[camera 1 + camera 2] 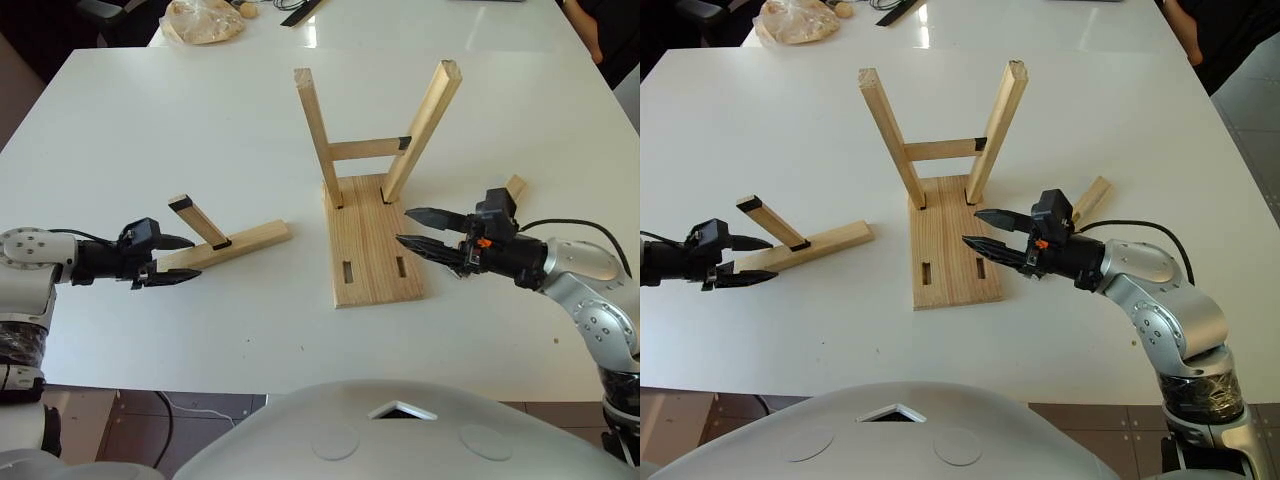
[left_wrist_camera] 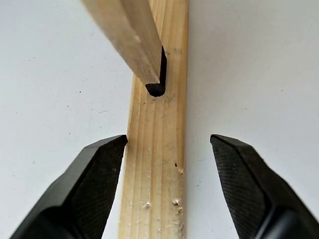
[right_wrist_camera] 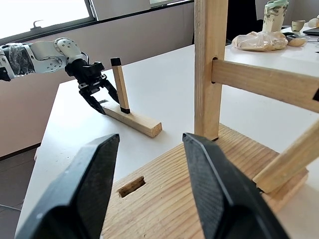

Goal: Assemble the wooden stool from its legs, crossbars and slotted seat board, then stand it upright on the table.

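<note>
The seat board [image 1: 365,235] lies flat near the middle of the table [image 1: 150,130], underside up; two legs [image 1: 318,135] stand in its far slots, leaning apart and tied by a crossbar [image 1: 365,149], while the two near slots [image 1: 346,271] are open; to the robot's left, well apart from the board, a loose leg [image 1: 240,243] lies flat with a short crossbar [image 1: 200,220] plugged into it and rising at a slant; the left gripper [image 1: 192,258] sits low at this leg's near end, its fingers [image 2: 94,174] spread wide on either side of the wood, one nearly touching, not yet clamped; the right gripper [image 1: 405,226] hovers over the board's right edge, jaws wide and holding nothing, and the end of another wooden piece [image 1: 515,186] shows on the table behind it; the parts look like light, stiff, dry timber with flat faces that should give a firm hold, though smooth enough to slide on the table if nudged; the plugged joint is probably friction only, so the loose leg is best taken across its long flat sides near the crossbar, where the lopsided shape should twist least in the grip
</note>
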Tool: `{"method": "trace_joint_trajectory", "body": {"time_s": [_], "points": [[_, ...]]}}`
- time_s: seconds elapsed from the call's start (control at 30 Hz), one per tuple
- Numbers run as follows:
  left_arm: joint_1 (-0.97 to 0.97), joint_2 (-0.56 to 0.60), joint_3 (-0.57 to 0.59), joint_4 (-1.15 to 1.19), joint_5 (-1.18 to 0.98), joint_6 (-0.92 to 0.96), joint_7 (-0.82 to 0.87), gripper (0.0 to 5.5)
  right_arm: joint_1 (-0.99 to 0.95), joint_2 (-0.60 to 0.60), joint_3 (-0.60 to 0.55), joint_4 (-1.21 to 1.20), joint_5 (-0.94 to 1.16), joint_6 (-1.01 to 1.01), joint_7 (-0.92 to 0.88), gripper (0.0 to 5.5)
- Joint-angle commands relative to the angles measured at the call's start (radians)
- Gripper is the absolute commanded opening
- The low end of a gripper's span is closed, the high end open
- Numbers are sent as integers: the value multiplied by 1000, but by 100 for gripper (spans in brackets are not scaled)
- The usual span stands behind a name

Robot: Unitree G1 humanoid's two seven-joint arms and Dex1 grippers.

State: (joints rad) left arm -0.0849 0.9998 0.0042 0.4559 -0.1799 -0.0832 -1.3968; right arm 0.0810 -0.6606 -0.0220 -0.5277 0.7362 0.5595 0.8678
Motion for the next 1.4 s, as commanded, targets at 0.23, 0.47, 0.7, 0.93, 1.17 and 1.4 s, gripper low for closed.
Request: {"method": "trace_joint_trajectory", "body": {"time_s": [0.23, 0.47, 0.7, 0.93, 1.17, 1.4], "points": [[-6, -80, -45, 98, 59, -65, 79, 230, -31, -19, 36, 30, -47, -11, 26, 238], [5, -110, -17, 74, 4, -49, 94, 203, -32, -17, 42, 41, -79, -23, 36, 238], [47, -118, 191, -196, -234, 206, 177, 203, -72, -12, -50, 25, 32, 25, 37, 238], [-7, -97, 409, -855, -883, 610, 321, 203, -207, -7, -169, -37, 337, 109, -11, 238], [-155, -157, 308, -1064, -1221, 682, 541, 203, -364, -28, -167, 2, 552, 170, -30, 323], [-168, -229, 152, -1110, -1206, 733, 603, 203, -489, -19, -125, 30, 584, 210, -9, 335]]}}
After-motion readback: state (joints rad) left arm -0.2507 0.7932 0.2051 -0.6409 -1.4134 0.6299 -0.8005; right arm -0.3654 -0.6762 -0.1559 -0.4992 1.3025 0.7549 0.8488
